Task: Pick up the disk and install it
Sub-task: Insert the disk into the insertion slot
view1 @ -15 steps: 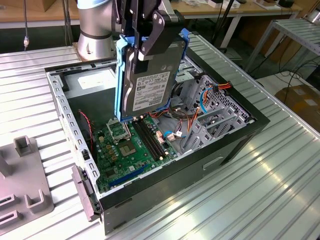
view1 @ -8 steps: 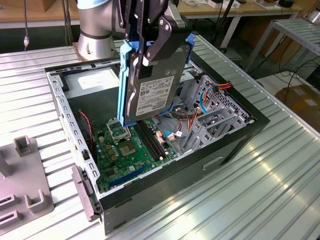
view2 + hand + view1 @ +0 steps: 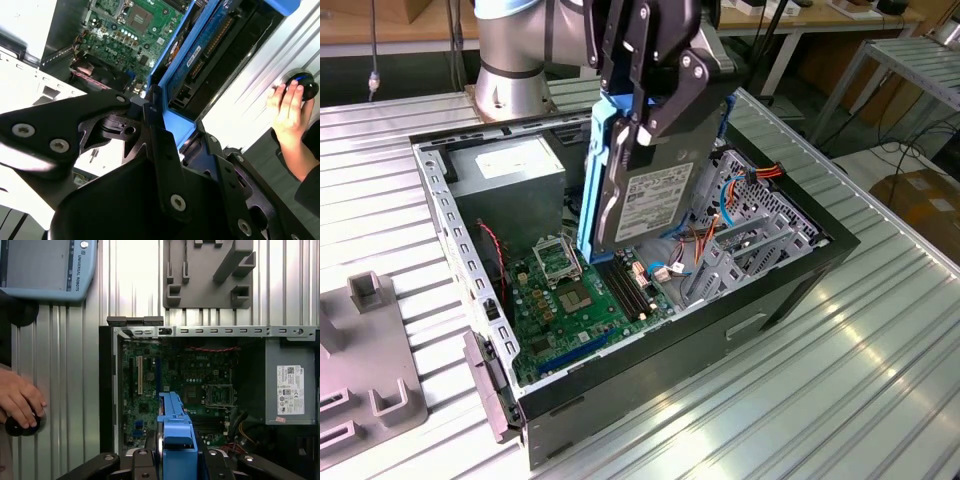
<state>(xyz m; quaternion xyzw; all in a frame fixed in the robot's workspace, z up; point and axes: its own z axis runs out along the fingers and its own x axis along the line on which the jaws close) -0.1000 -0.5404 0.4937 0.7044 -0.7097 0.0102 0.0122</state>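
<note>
While clamped in the air over the computer case [image 3: 720,340], disk [image 3: 655,195]: grey metal, white label, bright-blue side rails; standing almost on end and a little tilted, label side toward the exterior view; lower end down at the case opening. Contact with anything inside not possible to tell.
Gripper [image 3: 665,110]: closed on the disk, black fingers pressing its upper part at the blue rails, above the computer case.
Disk in both wrist views: blue rail end [image 3: 175,425] just in front of the gripper; underside with circuit board [image 3: 205,45] facing the second wrist view, over the case interior.
Motherboard [image 3: 570,300]: green, flat on the floor of the computer case, directly under the disk.
Power supply [image 3: 290,385]: grey box with white label, inside the case at one end.
Drive cage [image 3: 755,230]: perforated metal, inside the case at the other end, coloured wires beside it.
Fixture plate [image 3: 370,370]: grey, on the ribbed table [image 3: 820,380], outside the case, at the power supply's end.
Hand [image 3: 17,402]: a person's, resting on a black round knob [image 3: 20,426], outside the case, apart from its wall.
</note>
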